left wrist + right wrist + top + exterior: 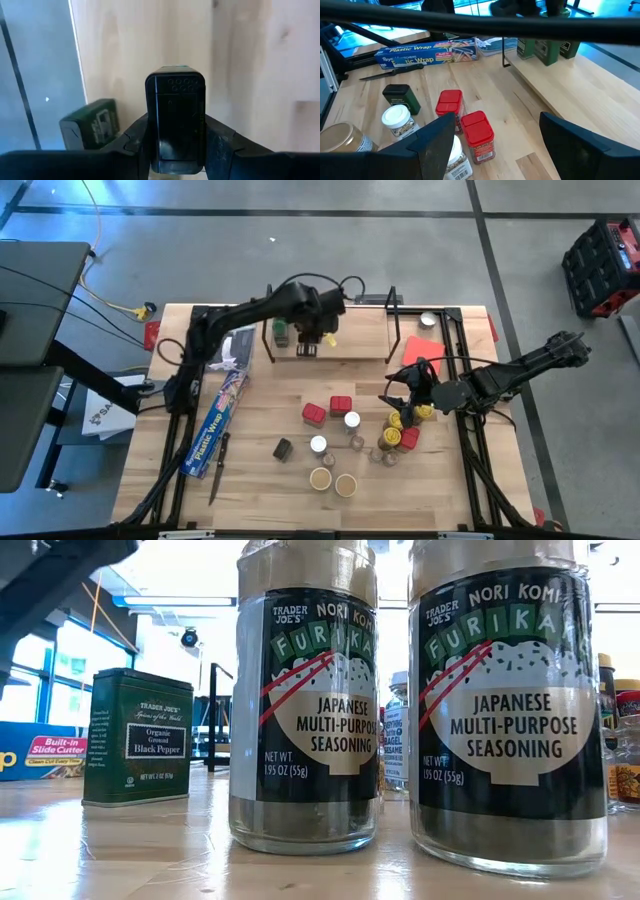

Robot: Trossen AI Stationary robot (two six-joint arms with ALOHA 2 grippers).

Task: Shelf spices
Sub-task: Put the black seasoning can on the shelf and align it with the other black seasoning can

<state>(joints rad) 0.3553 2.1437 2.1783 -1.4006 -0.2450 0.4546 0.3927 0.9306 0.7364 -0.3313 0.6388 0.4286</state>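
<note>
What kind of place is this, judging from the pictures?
Probably a robotics lab or workshop, not a kitchen: two dark robot arms work at a light wooden table on grey concrete flooring, with loose yellow cables.

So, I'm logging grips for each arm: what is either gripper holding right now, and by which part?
The left gripper holds a dark green tin by its two side faces, over the shelf. The right gripper is open and holds nothing.

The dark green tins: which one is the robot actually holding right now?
The one over the shelf, clamped in the left claw: that held tin sits between its fingers. Another green tin stands loose on the table, untouched.
</note>
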